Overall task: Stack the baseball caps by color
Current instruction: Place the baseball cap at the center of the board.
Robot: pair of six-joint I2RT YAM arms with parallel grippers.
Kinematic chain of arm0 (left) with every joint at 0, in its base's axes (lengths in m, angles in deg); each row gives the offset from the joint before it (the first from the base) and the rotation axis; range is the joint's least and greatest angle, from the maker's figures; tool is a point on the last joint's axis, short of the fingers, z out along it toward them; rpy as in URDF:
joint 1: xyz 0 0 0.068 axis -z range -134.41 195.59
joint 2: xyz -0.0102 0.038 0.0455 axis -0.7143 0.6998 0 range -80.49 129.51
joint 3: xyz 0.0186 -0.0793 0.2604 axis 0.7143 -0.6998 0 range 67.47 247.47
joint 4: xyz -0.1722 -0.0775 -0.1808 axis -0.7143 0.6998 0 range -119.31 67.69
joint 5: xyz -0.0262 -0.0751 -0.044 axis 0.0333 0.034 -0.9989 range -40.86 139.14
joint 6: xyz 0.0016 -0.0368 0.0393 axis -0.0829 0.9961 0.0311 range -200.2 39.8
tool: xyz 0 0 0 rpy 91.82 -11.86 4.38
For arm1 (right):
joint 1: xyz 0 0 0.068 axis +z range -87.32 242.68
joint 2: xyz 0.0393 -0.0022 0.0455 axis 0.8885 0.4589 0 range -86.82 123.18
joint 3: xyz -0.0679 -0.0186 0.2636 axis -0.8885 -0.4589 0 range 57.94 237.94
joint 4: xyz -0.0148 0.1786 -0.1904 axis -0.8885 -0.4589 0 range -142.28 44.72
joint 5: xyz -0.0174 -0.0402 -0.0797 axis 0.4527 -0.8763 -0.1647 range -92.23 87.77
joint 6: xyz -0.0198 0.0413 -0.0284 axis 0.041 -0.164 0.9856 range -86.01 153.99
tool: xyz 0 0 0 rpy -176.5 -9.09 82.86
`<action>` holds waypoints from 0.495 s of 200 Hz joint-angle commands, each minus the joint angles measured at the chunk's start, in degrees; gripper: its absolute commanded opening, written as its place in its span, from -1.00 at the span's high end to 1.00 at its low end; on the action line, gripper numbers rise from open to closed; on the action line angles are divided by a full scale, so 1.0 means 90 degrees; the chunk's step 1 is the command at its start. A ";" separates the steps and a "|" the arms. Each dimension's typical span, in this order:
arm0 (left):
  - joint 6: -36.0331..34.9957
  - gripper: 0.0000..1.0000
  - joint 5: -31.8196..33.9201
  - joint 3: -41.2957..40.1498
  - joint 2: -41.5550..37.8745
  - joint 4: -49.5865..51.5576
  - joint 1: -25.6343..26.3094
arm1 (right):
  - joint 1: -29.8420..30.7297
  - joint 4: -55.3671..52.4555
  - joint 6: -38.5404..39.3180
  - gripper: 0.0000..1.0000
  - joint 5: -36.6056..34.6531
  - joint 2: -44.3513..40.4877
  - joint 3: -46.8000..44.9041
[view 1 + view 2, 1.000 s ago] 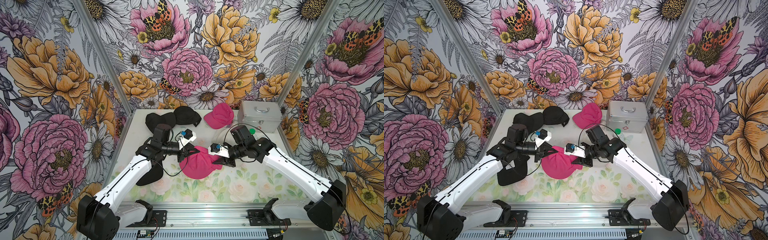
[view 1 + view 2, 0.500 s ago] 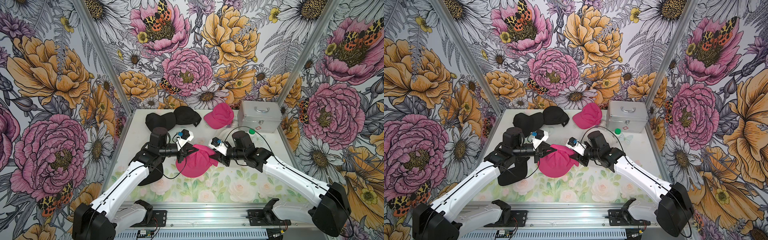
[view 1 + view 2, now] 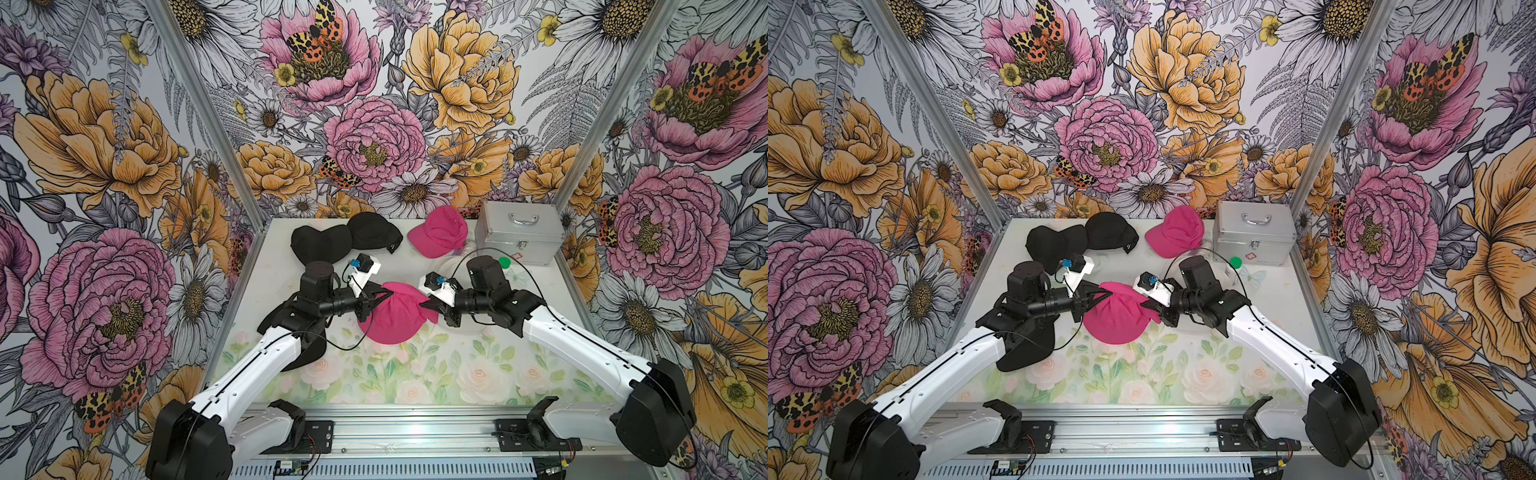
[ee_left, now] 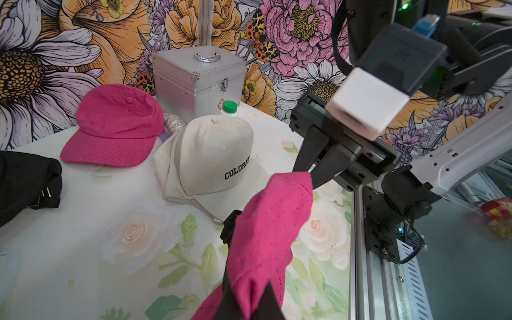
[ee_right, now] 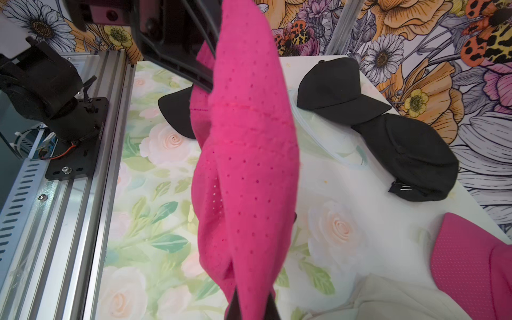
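A hot pink baseball cap [image 3: 392, 320] [image 3: 1117, 318] hangs stretched between both grippers above the middle of the table. My left gripper [image 3: 384, 296] [image 4: 249, 307] is shut on one edge of it, and my right gripper [image 3: 424, 306] [image 5: 253, 304] is shut on the opposite edge. A second pink cap [image 3: 438, 232] [image 4: 116, 122] lies at the back. Two black caps [image 3: 320, 245] [image 5: 410, 155] lie at the back left, and a third black cap [image 3: 1025, 349] sits under my left arm. Cream caps [image 4: 213, 160] lettered "COLORADO" are stacked below my right arm, hidden in both top views.
A silver metal case [image 3: 519, 237] with a handle stands at the back right corner. A small green-lidded bottle [image 3: 504, 262] stands in front of it. The aluminium rail [image 3: 415, 432] runs along the table's front edge.
My right gripper has closed on the pink cap's right edge. Both arms have shifted slightly toward the back with the cap between them.
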 commanded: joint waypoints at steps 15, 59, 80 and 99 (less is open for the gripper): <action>0.1027 0.93 0.0873 -0.0446 0.0380 -0.0919 0.0291 | -0.0083 -0.0821 0.0484 1.00 0.0110 0.0744 0.0748; 0.2140 1.00 0.1220 -0.0721 0.0946 -0.1566 -0.0322 | -0.0073 -0.0842 0.0529 1.00 -0.0159 0.1728 0.1453; 0.2385 1.00 0.1312 -0.0599 0.1336 -0.1556 -0.0496 | -0.0060 -0.0832 0.0190 1.00 -0.0940 0.2234 0.1931; 0.2441 1.00 0.1427 -0.0475 0.1680 -0.1513 -0.0574 | -0.0073 -0.0841 -0.0130 1.00 -0.1417 0.2641 0.2282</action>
